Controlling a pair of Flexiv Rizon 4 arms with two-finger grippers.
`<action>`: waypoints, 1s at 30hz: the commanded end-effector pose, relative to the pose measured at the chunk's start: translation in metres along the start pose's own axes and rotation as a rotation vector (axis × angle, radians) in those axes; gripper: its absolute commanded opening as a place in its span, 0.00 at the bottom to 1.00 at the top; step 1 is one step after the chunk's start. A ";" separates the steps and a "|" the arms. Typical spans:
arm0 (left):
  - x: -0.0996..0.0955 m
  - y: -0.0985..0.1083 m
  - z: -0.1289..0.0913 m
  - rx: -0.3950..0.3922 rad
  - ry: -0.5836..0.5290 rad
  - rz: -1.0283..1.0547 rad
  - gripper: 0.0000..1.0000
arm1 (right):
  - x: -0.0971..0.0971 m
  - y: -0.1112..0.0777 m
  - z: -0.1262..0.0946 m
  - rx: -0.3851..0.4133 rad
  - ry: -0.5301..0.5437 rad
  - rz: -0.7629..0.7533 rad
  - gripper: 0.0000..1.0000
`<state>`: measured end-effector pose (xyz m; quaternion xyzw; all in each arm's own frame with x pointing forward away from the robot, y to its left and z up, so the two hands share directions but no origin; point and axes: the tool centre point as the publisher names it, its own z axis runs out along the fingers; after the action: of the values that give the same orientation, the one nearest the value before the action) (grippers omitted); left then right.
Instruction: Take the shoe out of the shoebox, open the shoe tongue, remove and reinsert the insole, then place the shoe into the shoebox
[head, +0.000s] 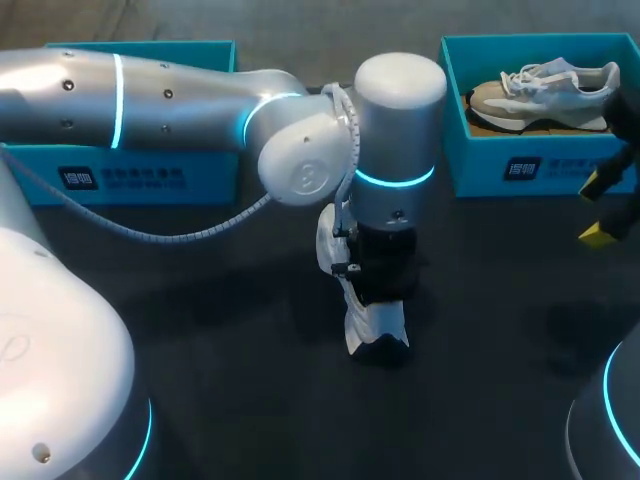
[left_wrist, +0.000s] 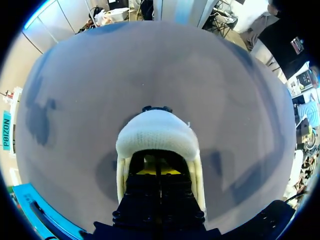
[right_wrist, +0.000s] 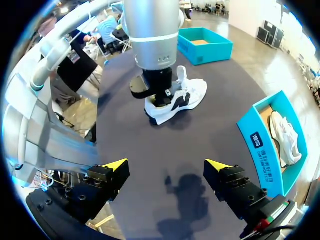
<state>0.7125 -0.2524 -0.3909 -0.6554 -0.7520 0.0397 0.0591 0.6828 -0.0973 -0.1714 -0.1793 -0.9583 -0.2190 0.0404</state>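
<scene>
White shoe (head: 375, 325) is out of its box and sits mid-table (head: 200, 330). Our left gripper (left_wrist: 156, 169) is down inside the shoe's mouth; it's shut, but whether it has the insole, we can't tell. Right gripper (right_wrist: 167, 167) hangs at 3 o'clock of the shoe, spread wide w/ nothing in it. Step in hand, we judge: insole removal. Next needs a sure pinch & straight lift, maybe w/ the right steadying. Empty box (head: 140, 170) waits at 10 o'clock.

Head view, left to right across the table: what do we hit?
left shoebox → white shoe standing on the table mid-frame → right shoebox, with a grey-and-white sneaker lying inside it
</scene>
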 end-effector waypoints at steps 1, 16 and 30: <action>0.004 0.000 -0.006 -0.018 -0.008 -0.005 0.00 | -0.002 0.002 0.000 0.005 0.003 0.001 1.00; 0.007 0.005 0.006 -0.057 -0.019 -0.025 0.00 | -0.002 0.002 0.000 0.005 0.003 0.001 1.00; 0.013 -0.010 -0.016 -0.111 -0.022 -0.023 0.00 | -0.002 0.002 0.000 0.005 0.003 0.001 1.00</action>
<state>0.7075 -0.2489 -0.3858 -0.6484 -0.7609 0.0085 0.0226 0.6830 -0.0973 -0.1713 -0.1790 -0.9583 -0.2191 0.0406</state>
